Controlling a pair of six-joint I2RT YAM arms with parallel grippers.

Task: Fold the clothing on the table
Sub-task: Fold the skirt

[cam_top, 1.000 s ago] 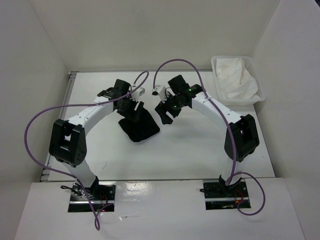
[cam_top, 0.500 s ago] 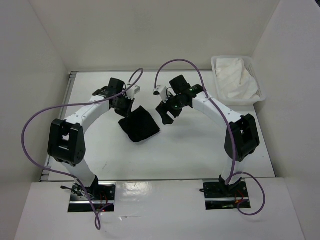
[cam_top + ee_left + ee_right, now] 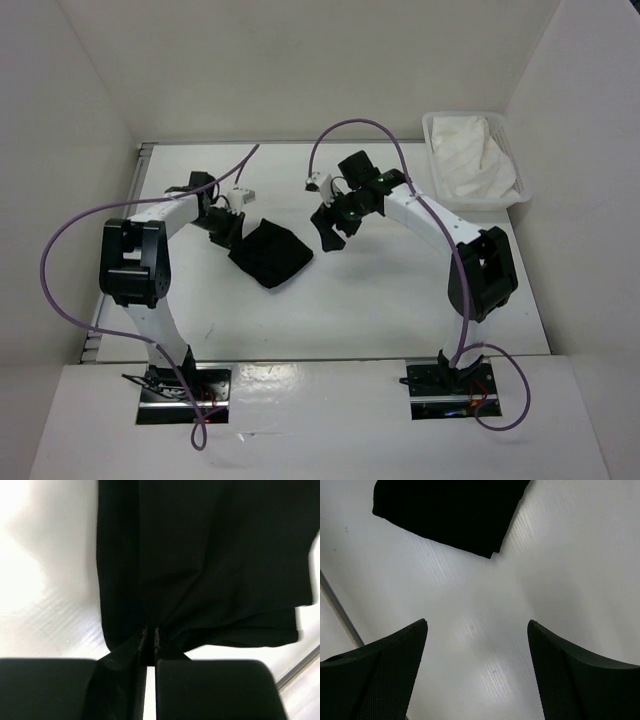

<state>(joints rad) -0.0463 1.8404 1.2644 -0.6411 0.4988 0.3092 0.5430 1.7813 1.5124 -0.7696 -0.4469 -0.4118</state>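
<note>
Since the left jaws are pinched shut on the left edge of the clothing (image 3: 272,254), which sits mid worktop (image 3: 400,300), I'd pull low and slow so it doesn't bunch; right jaws hang wide open just beside it, gripping nothing.

Bright, even light from overhead washes the white counter (image 3: 400,290), leaving only soft, faint shadows on it. In the left wrist view, glare blows out a patch of counter beside the black clothing (image 3: 210,555), which shows barely any detail.
</note>
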